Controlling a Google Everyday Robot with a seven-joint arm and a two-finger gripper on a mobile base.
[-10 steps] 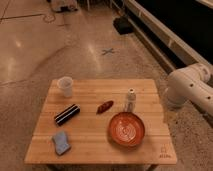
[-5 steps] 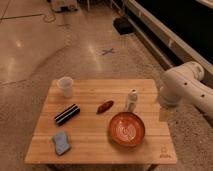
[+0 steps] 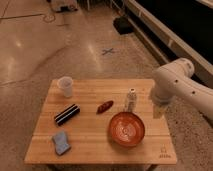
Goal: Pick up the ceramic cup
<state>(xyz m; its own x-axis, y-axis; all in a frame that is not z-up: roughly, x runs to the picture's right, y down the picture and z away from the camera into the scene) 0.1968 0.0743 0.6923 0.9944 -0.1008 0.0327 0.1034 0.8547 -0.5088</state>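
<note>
**Cup sits across the full table from the gripper**

Wooden table (image 3: 90, 134), low, set on a polished floor. White arm (image 3: 175, 82) comes in from the picture's right and bends down over the table's right edge. The gripper (image 3: 159, 110) hangs at its lower end, just off that edge and level with the middle of the tabletop. Cannot tell whether it is apart or together.

Orange bowl (image 3: 127, 128) is at near right, closest to the gripper. Black striped bar (image 3: 67, 114) lies at left-centre, with a blue pad (image 3: 61, 142) at the near-left corner. A slim pale shaker (image 3: 131, 99) stands upright just left of the gripper's position, and a small red piece (image 3: 105, 106) lies beside it.

The ceramic cup (image 3: 65, 86) stands upright, mouth up, near the far-left corner, well apart from everything else.

Judgement: the cup lies leftward and slightly farther back from the gripper, across the table's width. The shaker stands near that line, so the reach likely needs to pass over or behind it.
</note>
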